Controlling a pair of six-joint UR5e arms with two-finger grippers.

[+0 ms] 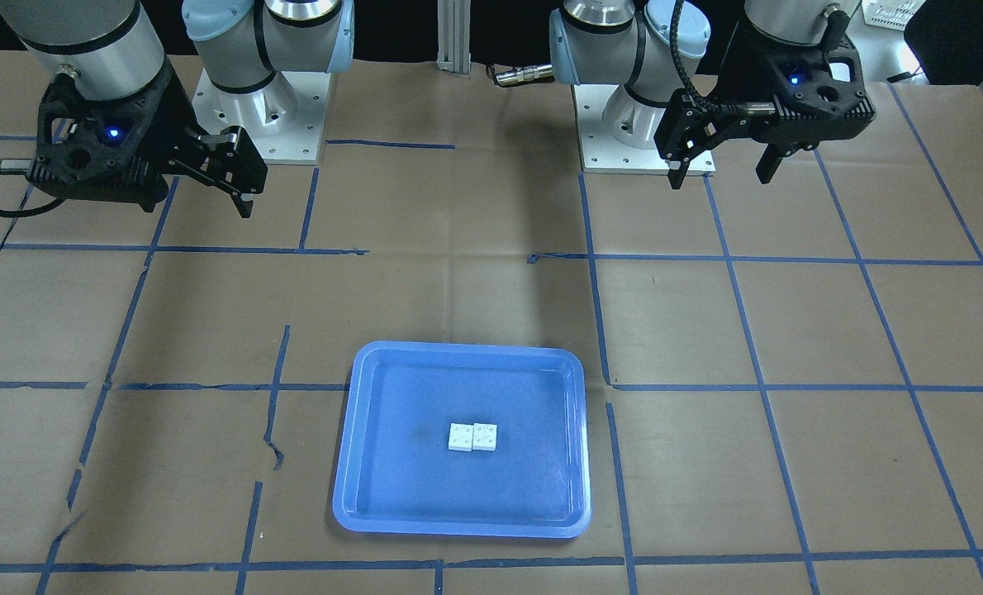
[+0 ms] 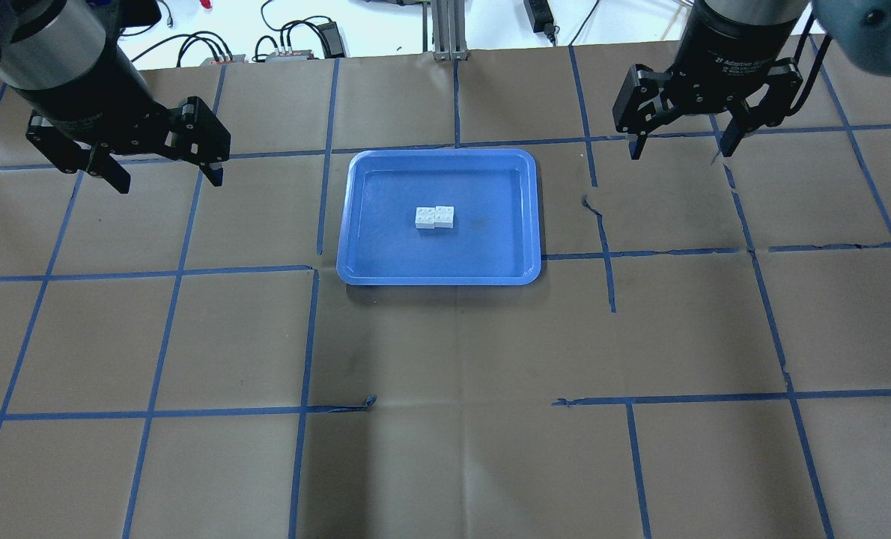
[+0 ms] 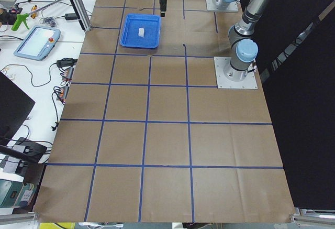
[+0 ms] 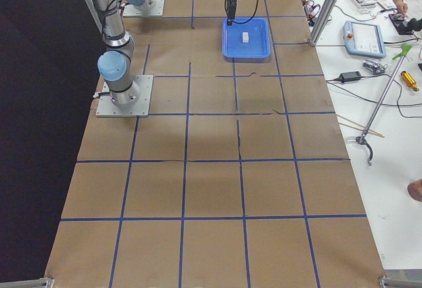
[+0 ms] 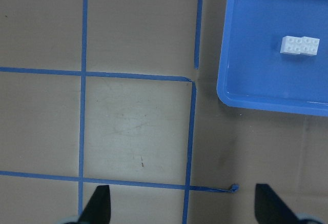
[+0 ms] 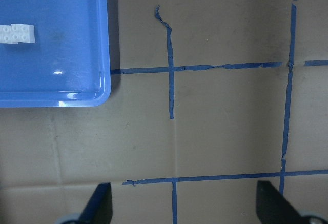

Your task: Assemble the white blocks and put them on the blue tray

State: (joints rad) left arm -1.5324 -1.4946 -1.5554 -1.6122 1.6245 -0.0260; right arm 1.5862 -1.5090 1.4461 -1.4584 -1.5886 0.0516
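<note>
1. The left claw (image 2: 165, 177) hangs released, its two fingers spread wide with nothing between them. In its wrist view only bare worktop (image 2: 445, 449) lies between the fingertips.
2. The right claw (image 2: 679, 148) is likewise released and holds nothing. Its fingers point down over the brown cover.
3. Both claws hover above the worktop, one on each side of the blue tray (image 2: 490, 247) and well apart from it. Neither touches the tray or anything in it.
4. The tray lies flat between the two arms. In the left wrist view one of its rounded corners shows at the upper right, and in the right wrist view a corner shows at the upper left.
5. The white blocks (image 2: 435, 217) sit inside the tray near its middle, studs up. They touch side by side, one slightly offset from the other.
6. Blue tape lines (image 2: 307, 337) mark the worktop's brown cover into a grid around the tray.
</note>
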